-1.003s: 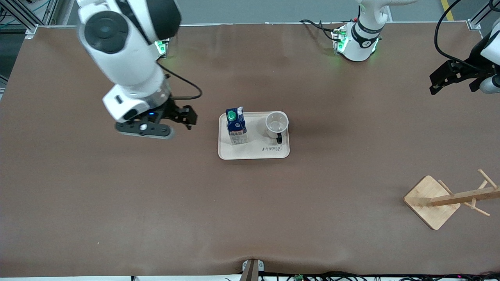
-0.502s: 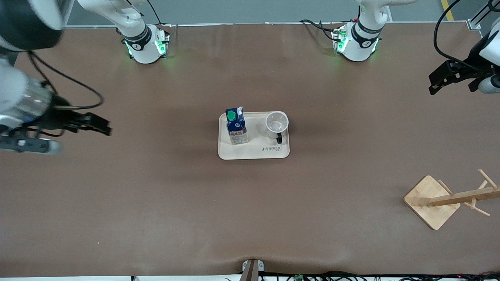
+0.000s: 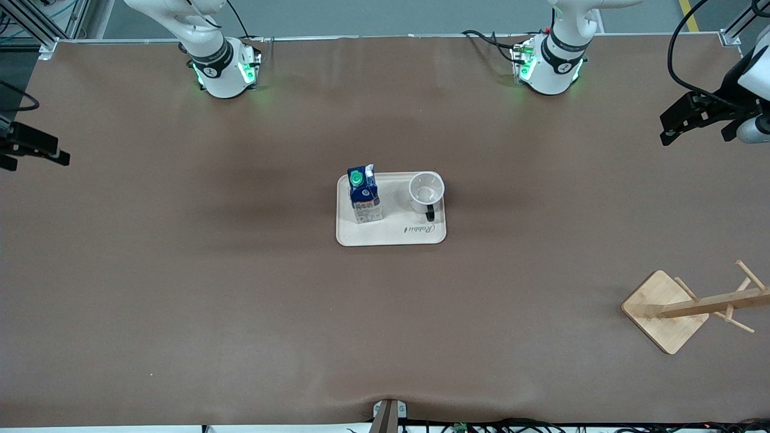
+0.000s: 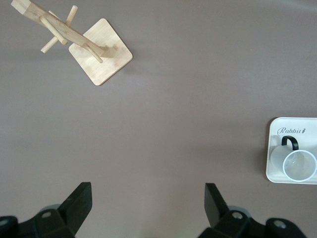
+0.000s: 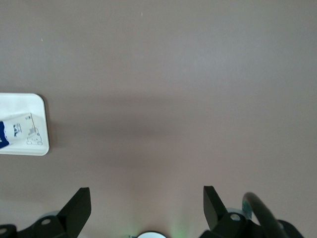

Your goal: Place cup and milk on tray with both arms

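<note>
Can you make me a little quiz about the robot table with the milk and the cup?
1. True or false: the milk lies tipped over beside the tray.
2. What stands on the tray beside the milk?
A) the cup
B) the wooden rack
C) nothing
3. Fill in: the left gripper and the right gripper are both ____.

Key: 1 false; 2 A; 3 open.

The right arm rises from its green-lit base at about eleven o'clock in the front view and swings out to nine o'clock, where its right gripper point(image 5: 143, 203) hangs high at the table's end, fingers point(image 5: 79, 206) spread wide and empty. The left arm climbs from its base near one o'clock; its left gripper point(image 4: 146, 203) hangs at three o'clock, likewise spread wide, holding nothing.
</note>
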You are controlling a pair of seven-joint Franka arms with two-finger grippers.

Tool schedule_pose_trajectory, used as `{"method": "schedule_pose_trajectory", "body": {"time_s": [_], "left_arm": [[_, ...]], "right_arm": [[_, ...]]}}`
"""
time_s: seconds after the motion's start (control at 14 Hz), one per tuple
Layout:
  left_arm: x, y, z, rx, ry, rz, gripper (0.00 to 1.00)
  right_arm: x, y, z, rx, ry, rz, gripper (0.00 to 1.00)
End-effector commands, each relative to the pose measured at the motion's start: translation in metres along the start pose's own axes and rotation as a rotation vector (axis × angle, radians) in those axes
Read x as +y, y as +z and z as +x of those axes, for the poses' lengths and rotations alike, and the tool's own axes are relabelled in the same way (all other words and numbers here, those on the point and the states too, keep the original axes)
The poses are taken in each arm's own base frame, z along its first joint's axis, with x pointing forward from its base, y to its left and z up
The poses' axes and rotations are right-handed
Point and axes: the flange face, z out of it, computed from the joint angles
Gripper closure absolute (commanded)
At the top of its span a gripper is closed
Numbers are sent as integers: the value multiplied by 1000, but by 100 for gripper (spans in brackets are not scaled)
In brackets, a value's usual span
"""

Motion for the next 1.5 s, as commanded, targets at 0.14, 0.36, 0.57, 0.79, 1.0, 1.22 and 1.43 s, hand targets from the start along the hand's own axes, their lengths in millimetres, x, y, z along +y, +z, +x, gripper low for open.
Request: {"method": "schedule_pose_trajectory", "body": {"time_s": [0.14, 0.36, 0.57, 0.79, 1.0, 1.22, 1.43], "left_arm": [[-4, -5, -5, 0, -3, -13, 0], [-3, -3, -5, -4, -7, -12, 0], [-4, -5, -7, -4, -9, -12, 0], [-7, -4, -8, -12, -12, -12, 0], [-16, -4, -9, -24, -15, -10, 0], [-11, -2, -12, -49, -9, -44, 0], [-7, 0, -11, -57, -4, -48, 0]], "right_arm": [[-58, 13, -54, 9, -46, -75, 0], [-90, -2, -50, 55, -34, -164, 0], [-65, -4, -48, 50, -76, -140, 0], [-35, -3, -48, 67, -17, -5, 0], [-36, -3, -49, 64, -16, 19, 0], [-48, 1, -48, 49, -37, -26, 0], [-54, -1, -47, 53, -53, -85, 0]]}}
